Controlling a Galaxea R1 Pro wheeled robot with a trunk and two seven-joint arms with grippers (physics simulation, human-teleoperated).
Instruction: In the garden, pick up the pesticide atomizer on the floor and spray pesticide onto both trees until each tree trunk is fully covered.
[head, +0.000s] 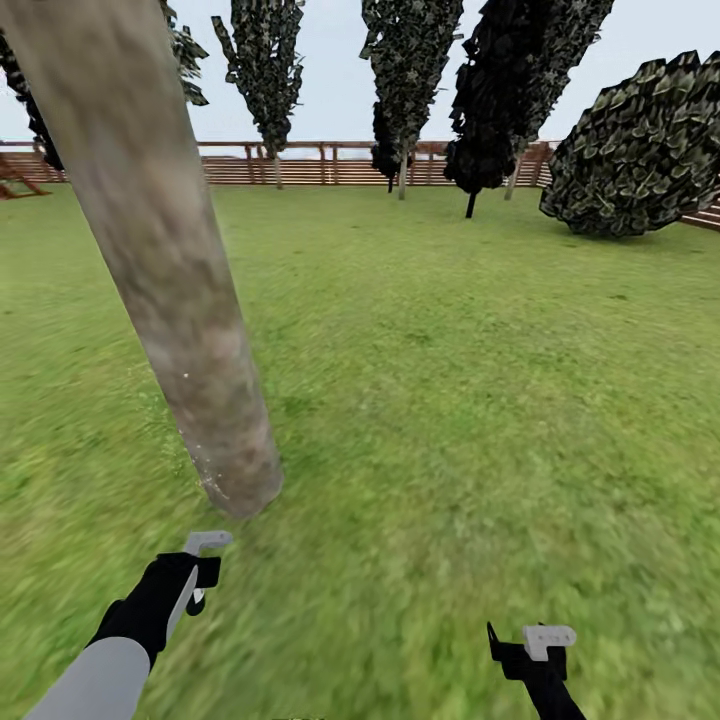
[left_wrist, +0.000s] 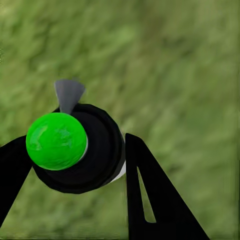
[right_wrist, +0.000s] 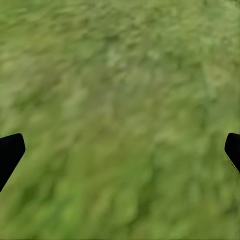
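Left: tree trunk (head: 165, 260) rising thick and mottled from the grass (head: 450, 400), close ahead of the left arm. Faint pale specks low on the bark; spray or texture, cannot tell.

Atomizer (left_wrist: 75, 147) held in the left claw (head: 200, 572), over grass near the trunk foot. Seen end-on in the left wrist view: round black body, bright green cap (left_wrist: 56, 141), grey nozzle (left_wrist: 68, 94) beyond. Judged light, rigid, smooth plastic; round body likely to twist or slip. Best taken across the body below the cap, nozzle left free.

Left claw clamped on the body, one finger (left_wrist: 155, 200) each side, touching.

Right: right claw (right_wrist: 120, 150) spread wide apart, holding nothing, over bare grass.
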